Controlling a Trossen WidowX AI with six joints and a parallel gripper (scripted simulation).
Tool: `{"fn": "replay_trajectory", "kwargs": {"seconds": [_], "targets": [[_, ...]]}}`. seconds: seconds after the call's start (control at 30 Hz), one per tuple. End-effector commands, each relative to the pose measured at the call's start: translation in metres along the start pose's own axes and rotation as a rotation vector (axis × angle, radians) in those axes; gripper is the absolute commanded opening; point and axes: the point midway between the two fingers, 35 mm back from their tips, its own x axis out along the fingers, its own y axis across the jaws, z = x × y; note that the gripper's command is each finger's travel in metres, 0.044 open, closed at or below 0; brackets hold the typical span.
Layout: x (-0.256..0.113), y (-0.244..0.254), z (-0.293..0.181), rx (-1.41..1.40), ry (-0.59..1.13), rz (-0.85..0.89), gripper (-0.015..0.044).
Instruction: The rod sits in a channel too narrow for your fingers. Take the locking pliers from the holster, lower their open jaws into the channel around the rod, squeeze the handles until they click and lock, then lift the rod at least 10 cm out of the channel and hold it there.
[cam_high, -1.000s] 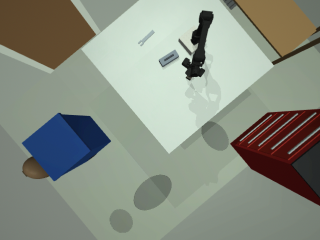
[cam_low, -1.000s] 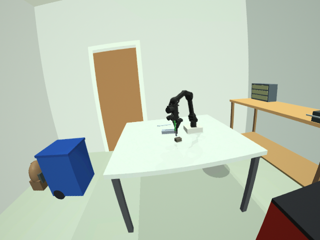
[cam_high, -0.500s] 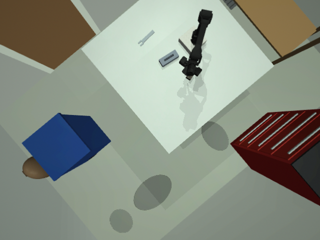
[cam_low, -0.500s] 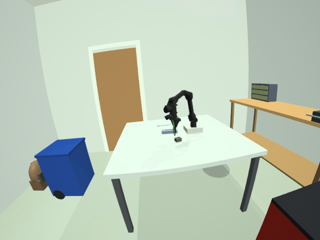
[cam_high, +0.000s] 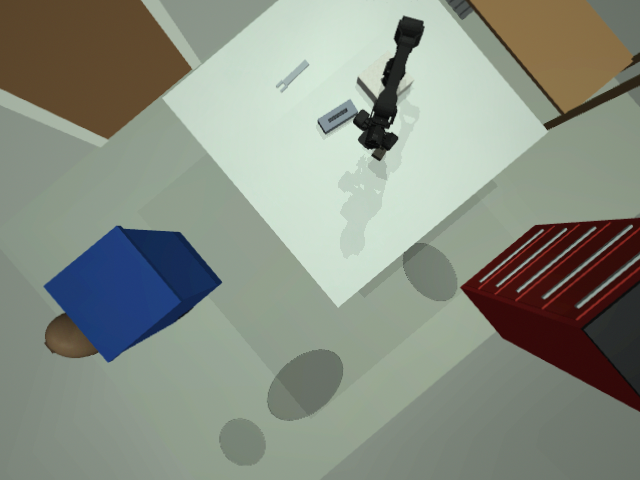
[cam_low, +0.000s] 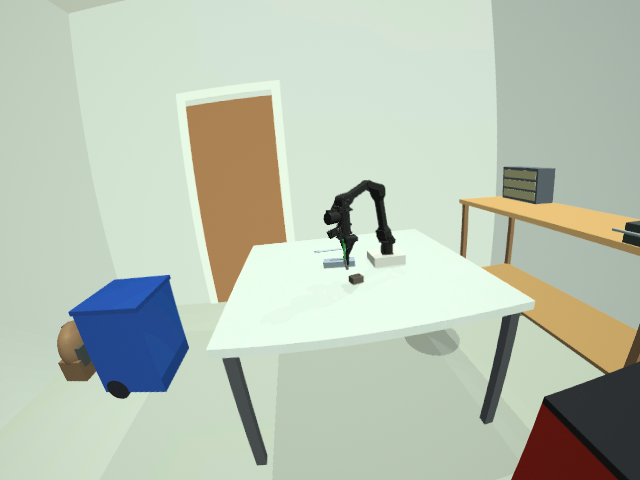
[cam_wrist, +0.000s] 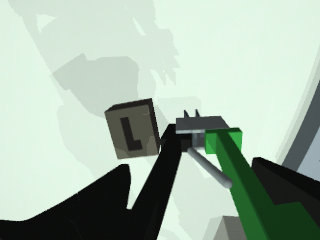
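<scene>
Pliers' (cam_low: 344, 249) (cam_wrist: 245, 175) lower handle cut off.

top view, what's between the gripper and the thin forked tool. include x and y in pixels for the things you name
the slotted grey block (cam_high: 349, 107) (cam_low: 334, 264) (cam_wrist: 308, 176) lies between them, as the top view shows

In the top view, the white table (cam_high: 289, 206) (cam_low: 413, 304) is bright, and the arm's shadow falls below it, grey and soft. The exterior view is bright and pale, with table edges curved by the lens. In the wrist view, the black fingers are very dark, details lost.
</scene>
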Motion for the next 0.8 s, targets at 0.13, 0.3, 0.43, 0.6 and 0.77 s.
{"fn": "replay_trajectory", "kwargs": {"seconds": [0.13,0.3,0.43,0.6,0.77], "targets": [[0.0,-0.013,0.002,0.019,0.002,0.0,0.0319],[-0.001,-0.021,0.003,0.032,0.001,-0.001,0.0319],[-0.001,-0.027,0.004,0.042,0.001,-0.001,0.0319],[-0.001,-0.035,0.005,0.055,0.0,-0.002,0.0319],[-0.002,-0.043,0.005,0.067,-0.001,-0.002,0.0319]]}}
